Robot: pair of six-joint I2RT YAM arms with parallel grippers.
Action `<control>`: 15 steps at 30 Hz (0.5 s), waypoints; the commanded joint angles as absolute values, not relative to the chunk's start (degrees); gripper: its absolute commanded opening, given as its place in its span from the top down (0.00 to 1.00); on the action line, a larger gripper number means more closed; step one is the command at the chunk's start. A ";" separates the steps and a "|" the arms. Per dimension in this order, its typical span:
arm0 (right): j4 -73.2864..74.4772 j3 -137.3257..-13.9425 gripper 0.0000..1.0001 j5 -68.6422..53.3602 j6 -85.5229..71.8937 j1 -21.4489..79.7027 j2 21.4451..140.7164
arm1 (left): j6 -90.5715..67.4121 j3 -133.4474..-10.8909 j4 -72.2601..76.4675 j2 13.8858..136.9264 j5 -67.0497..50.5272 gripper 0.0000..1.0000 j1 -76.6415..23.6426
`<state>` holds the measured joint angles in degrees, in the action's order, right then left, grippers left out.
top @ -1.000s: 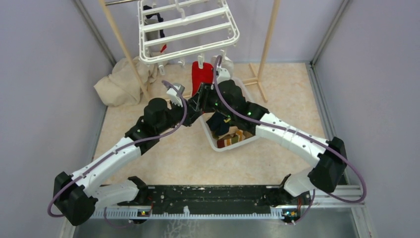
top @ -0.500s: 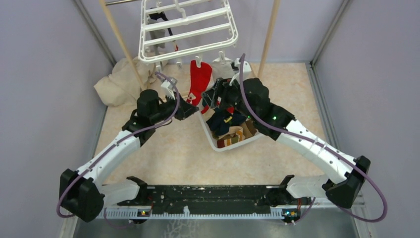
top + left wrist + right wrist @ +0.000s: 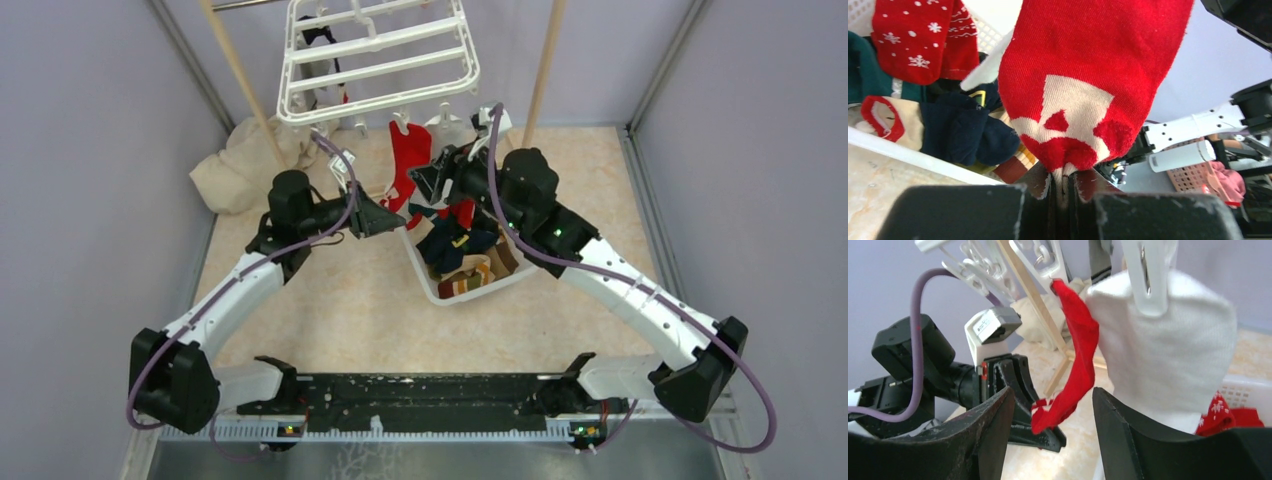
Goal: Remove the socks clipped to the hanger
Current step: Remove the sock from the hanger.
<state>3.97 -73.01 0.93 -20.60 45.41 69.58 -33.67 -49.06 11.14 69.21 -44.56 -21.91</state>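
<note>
The white hanger (image 3: 378, 104) hangs at the back between two wooden poles. A red sock (image 3: 408, 155) with a white pattern (image 3: 1088, 75) dangles from one of its clips. My left gripper (image 3: 388, 218) (image 3: 1064, 182) is shut on this sock's toe and holds it out to the left. Beside the red sock (image 3: 1079, 347) a white sock (image 3: 1168, 360) hangs from a white clip (image 3: 1145, 275). My right gripper (image 3: 432, 180) (image 3: 1053, 400) is open just in front of both, holding nothing. Dark and grey socks (image 3: 320, 60) show under the hanger's far side.
Below the hanger stands a white slatted basket (image 3: 470, 287) (image 3: 903, 150) holding a navy sock (image 3: 968, 130), a red snowflake sock (image 3: 923, 40) and others. A beige cloth (image 3: 240, 165) lies at the back left. Wooden poles (image 3: 235, 70) (image 3: 545, 65) flank the hanger.
The right arm swung right and rose toward the hanger, and its jaws opened. The left gripper stayed almost in place, still gripping the red sock's toe.
</note>
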 commanded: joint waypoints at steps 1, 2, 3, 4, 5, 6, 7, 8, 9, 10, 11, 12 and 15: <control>-4.28 -73.64 0.41 -3.12 -17.92 44.35 69.82 | -37.86 -50.34 16.35 69.88 -52.80 0.91 -19.94; -4.71 -73.73 0.42 -3.49 -17.59 44.26 69.98 | -39.23 -49.82 17.81 70.29 -54.23 0.91 -19.39; -5.03 -73.78 0.42 -3.92 -17.39 44.13 70.05 | -40.66 -49.09 19.52 70.57 -55.45 0.91 -18.85; -5.23 -73.90 0.42 -4.26 -17.15 43.99 70.17 | -42.25 -48.22 21.46 70.96 -56.75 0.91 -18.30; -5.45 -74.17 0.42 -4.63 -16.71 43.95 70.27 | -43.95 -47.30 23.75 71.43 -58.24 0.91 -17.79; -5.68 -74.29 0.42 -4.98 -16.44 43.85 70.31 | -45.68 -46.16 26.26 71.79 -59.09 0.91 -17.37; -5.90 -74.39 0.43 -5.20 -16.17 43.78 70.38 | -47.44 -45.20 28.43 72.13 -59.91 0.91 -16.95; -6.01 -74.57 0.43 -5.45 -15.92 43.66 70.51 | -49.48 -44.23 31.07 72.53 -60.78 0.91 -16.51; -6.06 -74.73 0.43 -5.71 -15.59 43.64 70.69 | -51.93 -43.07 34.23 73.01 -61.65 0.91 -15.93; -6.06 -74.92 0.43 -5.87 -15.30 43.57 70.78 | -54.46 -42.06 38.77 73.62 -62.34 0.91 -15.60; -6.11 -75.17 0.43 -5.97 -15.03 43.58 70.94 | -56.51 -41.25 41.73 74.21 -63.09 0.91 -15.14; -6.21 -75.35 0.43 -5.98 -14.79 43.50 71.05 | -58.37 -40.55 43.99 75.07 -63.65 0.91 -14.86; -6.03 -76.27 0.45 -5.59 -14.04 43.49 71.72 | -62.35 -39.79 48.75 76.90 -65.36 0.91 -14.18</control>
